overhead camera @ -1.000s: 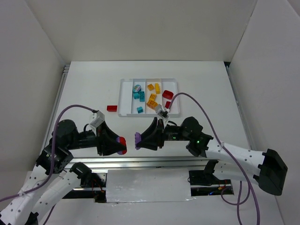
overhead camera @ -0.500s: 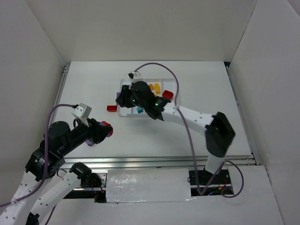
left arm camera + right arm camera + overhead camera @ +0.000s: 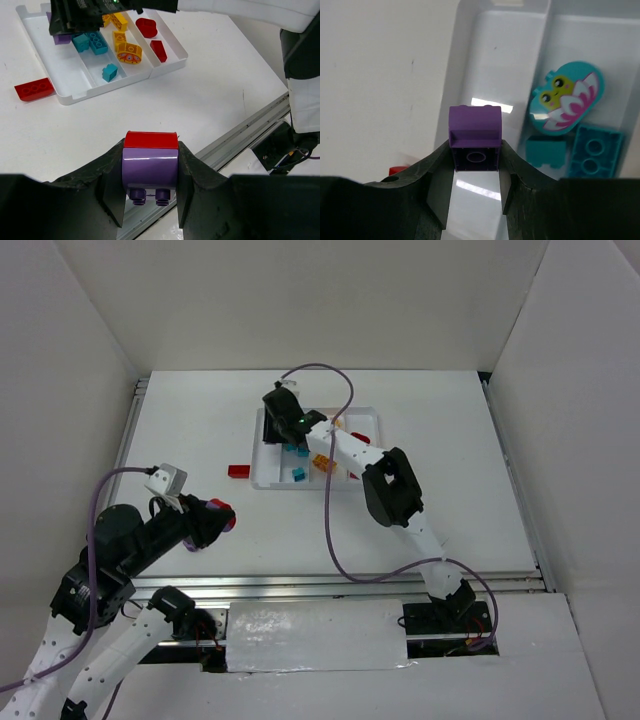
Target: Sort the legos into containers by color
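My left gripper (image 3: pixel 150 172) is shut on a purple brick (image 3: pixel 150 165) with a red brick (image 3: pixel 151 140) stacked on it, held above the table's near left (image 3: pixel 213 521). Across the table, my right gripper (image 3: pixel 475 162) is shut on a small purple brick (image 3: pixel 475 137) over the leftmost compartment of the white tray (image 3: pixel 457 65), which holds nothing else. That gripper (image 3: pixel 276 432) hangs over the tray (image 3: pixel 262 483). Teal legos (image 3: pixel 595 150) and a round flower piece (image 3: pixel 567 97) lie in the second compartment, yellow ones (image 3: pixel 127 50) in the third, red ones (image 3: pixel 146 27) in the fourth.
One red brick (image 3: pixel 238 471) lies loose on the table just left of the tray (image 3: pixel 34 89). The right arm (image 3: pixel 390 485) stretches across the table's middle, its cable looping in front. A metal rail (image 3: pixel 330 588) runs along the near edge.
The two grippers were together at the front centre. The right one has swung away with its purple brick to the tray's left compartment. The left has drawn back to the left with its bricks.
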Robot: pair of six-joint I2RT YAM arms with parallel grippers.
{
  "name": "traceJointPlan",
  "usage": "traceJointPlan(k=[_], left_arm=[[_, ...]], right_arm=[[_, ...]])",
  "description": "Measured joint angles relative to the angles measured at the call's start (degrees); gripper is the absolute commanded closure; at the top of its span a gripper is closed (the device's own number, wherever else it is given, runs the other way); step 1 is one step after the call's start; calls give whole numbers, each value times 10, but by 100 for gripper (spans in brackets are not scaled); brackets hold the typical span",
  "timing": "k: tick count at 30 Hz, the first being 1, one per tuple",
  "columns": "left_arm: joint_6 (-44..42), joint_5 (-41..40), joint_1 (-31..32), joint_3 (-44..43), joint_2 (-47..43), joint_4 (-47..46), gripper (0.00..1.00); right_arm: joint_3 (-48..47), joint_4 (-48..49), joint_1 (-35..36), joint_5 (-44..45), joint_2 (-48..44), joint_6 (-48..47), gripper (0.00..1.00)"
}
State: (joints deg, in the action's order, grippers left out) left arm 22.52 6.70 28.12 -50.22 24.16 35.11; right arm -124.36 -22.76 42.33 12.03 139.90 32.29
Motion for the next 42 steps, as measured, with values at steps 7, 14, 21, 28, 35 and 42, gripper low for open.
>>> traceJointPlan(k=[7, 14, 21, 28, 35, 42], left_arm=[[-1, 9, -3, 0, -9, -1, 100], [-2, 16, -4, 0, -9, -2, 100], [-2, 22, -5, 0, -14, -2, 98], [-2, 26, -5, 1, -18, -2, 100], [3, 45, -7, 3, -34, -9, 100], [59, 178, -7, 8, -25, -76, 100]], right_arm=[[-46, -7, -54, -59, 24, -21, 53], [-67, -4, -42, -97, 31, -34, 42], [-85, -5, -37, -103, 43, -37, 20], [99, 34, -37, -121, -76, -45, 20], [570, 248, -30, -382, -511, -70, 20], [827, 505, 69, -565, -774, -54, 19]])
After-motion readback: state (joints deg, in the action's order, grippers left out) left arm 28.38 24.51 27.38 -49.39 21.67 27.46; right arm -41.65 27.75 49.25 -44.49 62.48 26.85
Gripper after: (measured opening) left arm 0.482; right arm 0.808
